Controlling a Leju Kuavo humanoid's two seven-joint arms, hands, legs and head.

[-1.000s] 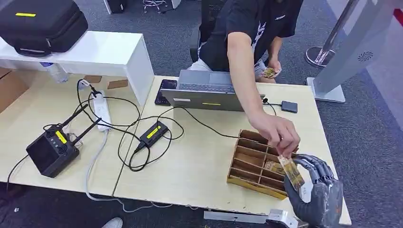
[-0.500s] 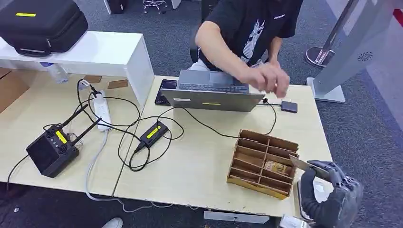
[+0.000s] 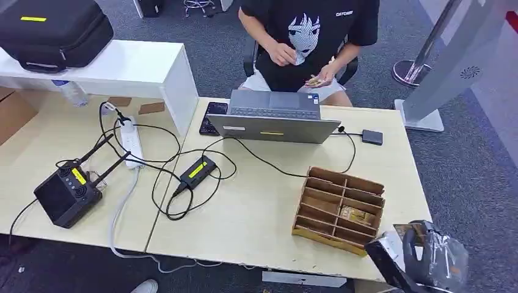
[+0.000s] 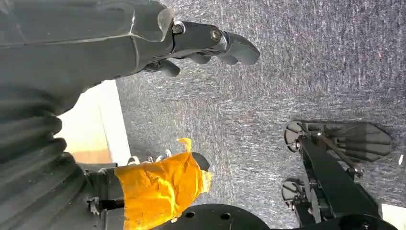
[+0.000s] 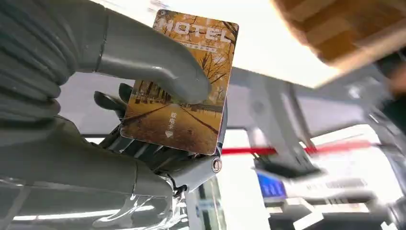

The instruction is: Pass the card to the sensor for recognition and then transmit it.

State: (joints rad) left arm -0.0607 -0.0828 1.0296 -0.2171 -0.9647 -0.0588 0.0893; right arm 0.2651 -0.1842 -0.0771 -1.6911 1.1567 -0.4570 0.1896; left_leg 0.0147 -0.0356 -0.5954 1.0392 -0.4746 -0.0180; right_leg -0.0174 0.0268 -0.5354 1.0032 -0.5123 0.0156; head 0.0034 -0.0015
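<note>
My right hand [image 3: 437,259] hangs off the table's front right corner, just past the cardboard divider box [image 3: 339,207]. It pinches an orange hotel card [image 5: 184,86] with an autumn road picture between the thumb [image 5: 153,57] and the fingers behind it. In the head view the card [image 3: 408,231] shows as a brown edge above the hand. A small black sensor box [image 3: 371,137] lies on the table at the far right, cabled to the laptop [image 3: 272,116]. My left hand [image 4: 206,40] hangs over the carpet, fingers loose, holding nothing.
A person sits behind the laptop holding several cards [image 3: 314,80]. Another card [image 3: 352,215] lies in one box compartment. Cables, a power strip [image 3: 131,141], a black adapter [image 3: 196,170] and an antenna controller [image 3: 67,194] cover the left table. A silver stand [image 3: 440,67] is at far right.
The person let go of the card and drew the arm back to the lap. My right hand, now holding the card alone, sank toward the table's front right corner.
</note>
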